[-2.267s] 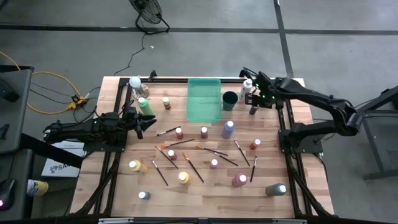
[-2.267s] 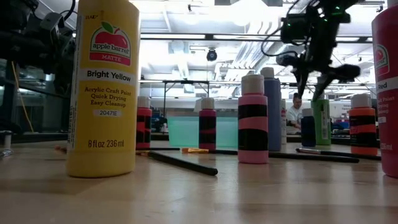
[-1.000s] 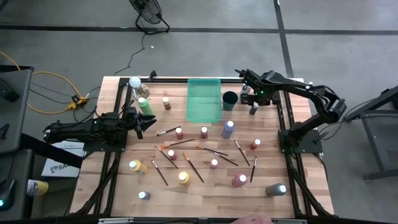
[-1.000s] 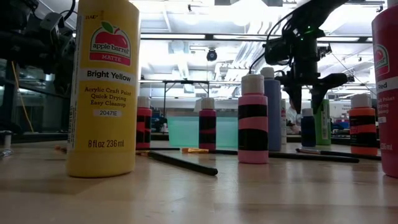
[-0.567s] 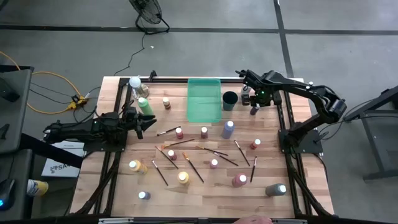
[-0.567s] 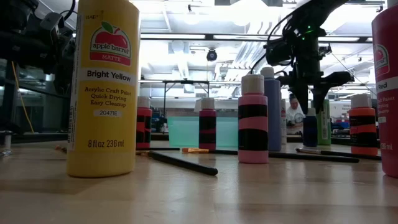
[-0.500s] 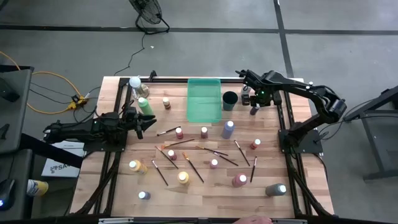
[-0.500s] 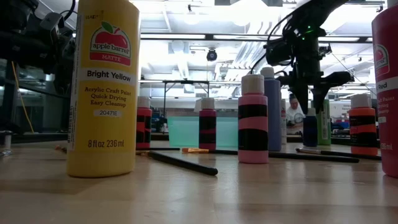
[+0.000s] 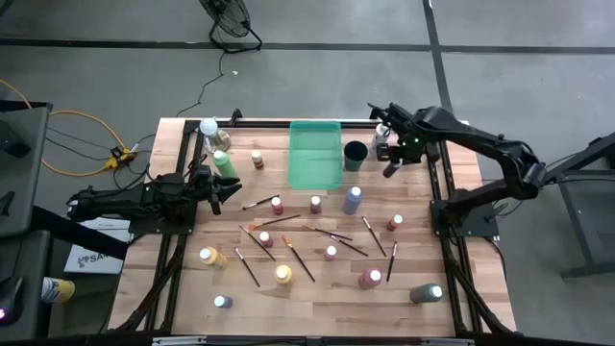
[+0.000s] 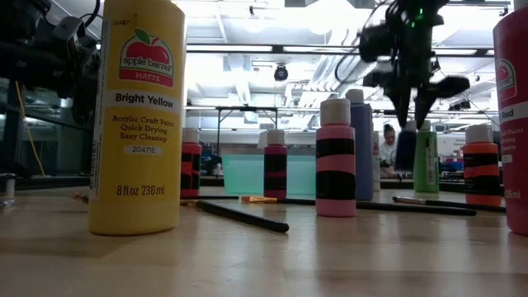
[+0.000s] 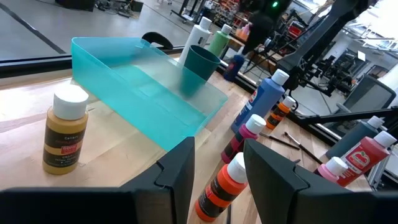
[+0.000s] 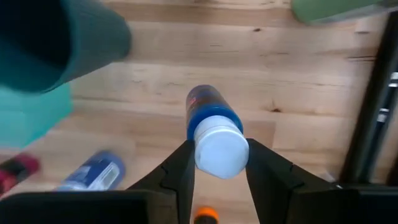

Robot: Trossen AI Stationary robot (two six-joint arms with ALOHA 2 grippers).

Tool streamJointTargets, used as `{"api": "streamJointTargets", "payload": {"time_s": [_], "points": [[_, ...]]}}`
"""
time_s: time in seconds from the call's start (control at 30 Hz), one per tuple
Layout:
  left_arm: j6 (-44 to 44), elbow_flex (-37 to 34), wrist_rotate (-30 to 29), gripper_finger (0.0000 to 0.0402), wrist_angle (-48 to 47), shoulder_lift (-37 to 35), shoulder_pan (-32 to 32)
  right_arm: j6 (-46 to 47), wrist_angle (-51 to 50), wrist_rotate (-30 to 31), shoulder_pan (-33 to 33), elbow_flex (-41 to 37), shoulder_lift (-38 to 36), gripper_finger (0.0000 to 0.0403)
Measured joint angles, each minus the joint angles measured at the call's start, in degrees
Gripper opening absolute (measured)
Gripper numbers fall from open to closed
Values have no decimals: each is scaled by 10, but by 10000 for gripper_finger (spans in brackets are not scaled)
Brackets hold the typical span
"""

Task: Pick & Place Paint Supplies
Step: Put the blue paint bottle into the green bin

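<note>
High view: the wooden slat table (image 9: 317,298) carries a translucent teal tray (image 9: 315,154), oblong and with nothing showing inside it, and a dark teal cup (image 9: 355,154) just beside the tray's right edge; what the cup holds cannot be told. The right gripper (image 9: 389,159) hangs over the far right of the table near the cup, with a dark blue bottle (image 9: 391,169) at its tips. Small white-capped bottles and thin brushes (image 9: 338,240) lie scattered over the middle and near parts of the table. The left gripper (image 9: 217,189) waits over the left side.

Low view: a tall yellow bottle (image 10: 136,115) with a matte label stands closest, and a pink bottle (image 10: 335,157) with black bands stands further back. The blue bottle (image 10: 405,150) hangs from the right gripper (image 10: 412,103), its base clear of the wood.

Left wrist view: the tray's (image 11: 143,87) walls are smooth clear plastic, its floor bare. An ochre bottle (image 11: 66,129) stands just beside it. The left gripper's (image 11: 216,168) fingers stand partly apart, holding nothing.

Right wrist view: the right gripper's (image 12: 216,163) fingers pinch the blue bottle (image 12: 208,118) by its round white cap, the cylindrical body pointing down toward the planks.
</note>
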Motion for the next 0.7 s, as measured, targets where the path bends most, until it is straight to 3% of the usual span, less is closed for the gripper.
{"api": "streamJointTargets", "payload": {"time_s": [0.3,0.7], "points": [[0,0,0,136,0,0,0,-45,-78,27,23,201,15,113],[0,0,0,136,0,0,0,-305,-69,29,36,443,191,113]]}}
